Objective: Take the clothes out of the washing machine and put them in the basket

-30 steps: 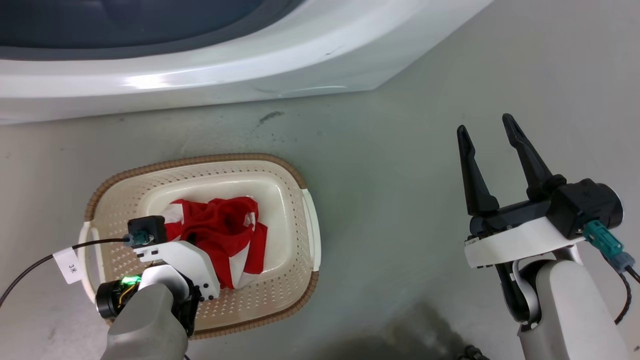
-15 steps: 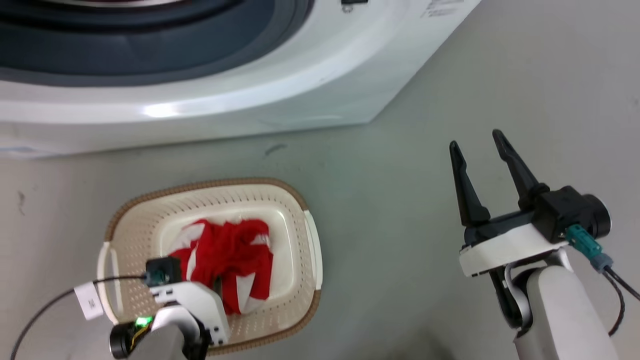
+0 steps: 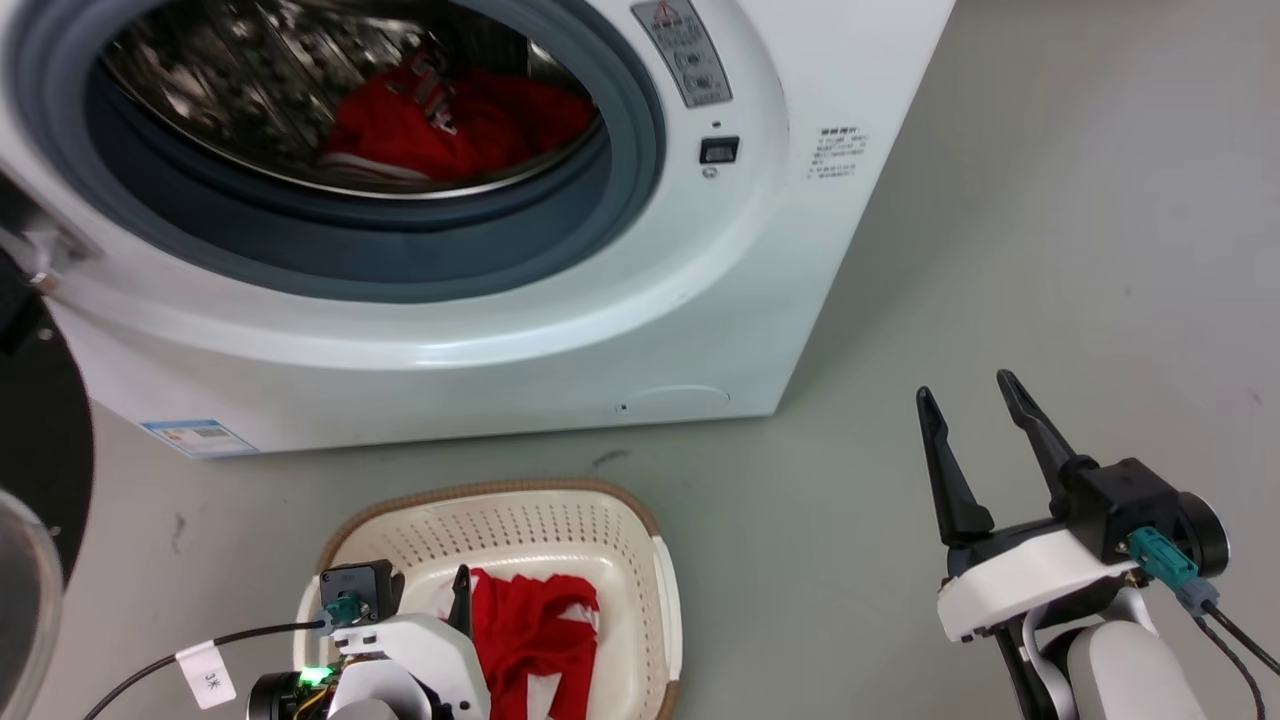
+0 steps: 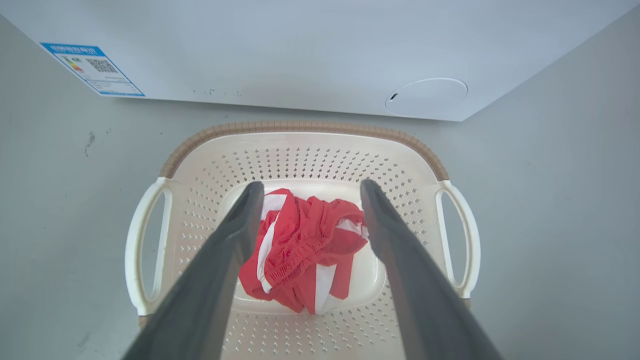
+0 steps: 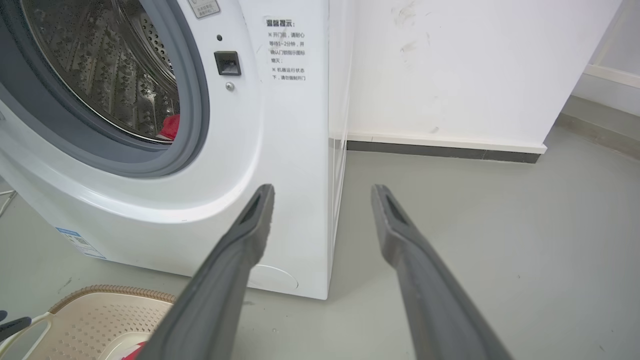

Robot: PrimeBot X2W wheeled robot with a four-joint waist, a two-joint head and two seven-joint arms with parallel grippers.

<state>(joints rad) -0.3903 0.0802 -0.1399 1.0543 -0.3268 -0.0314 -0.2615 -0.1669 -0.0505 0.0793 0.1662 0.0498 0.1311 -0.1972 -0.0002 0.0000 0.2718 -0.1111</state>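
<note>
The white washing machine (image 3: pixel 720 290) stands with its porthole uncovered, and red clothes (image 3: pixel 440 125) lie in the steel drum. On the floor in front sits the cream basket (image 3: pixel 500 492) with one red-and-white garment (image 3: pixel 535 630) in it. In the left wrist view my left gripper (image 4: pixel 310 187) hangs open just above that garment (image 4: pixel 300 250), holding nothing. My right gripper (image 3: pixel 962 385) is open and empty over the bare floor to the right of the machine. The right wrist view looks past its fingers (image 5: pixel 250 225) at the machine's front corner (image 5: pixel 290 150).
The machine's black-framed glass door (image 3: pixel 35 470) hangs open at the far left. A white wall with a dark skirting (image 5: pixel 440 150) rises behind the machine. Grey floor (image 3: pixel 1050 250) stretches to the right of the machine and the basket.
The head camera has tilted up, so the drum with red clothes has come into view and the basket has slid down the picture. The garment stays in the basket; my left gripper has drawn up off it.
</note>
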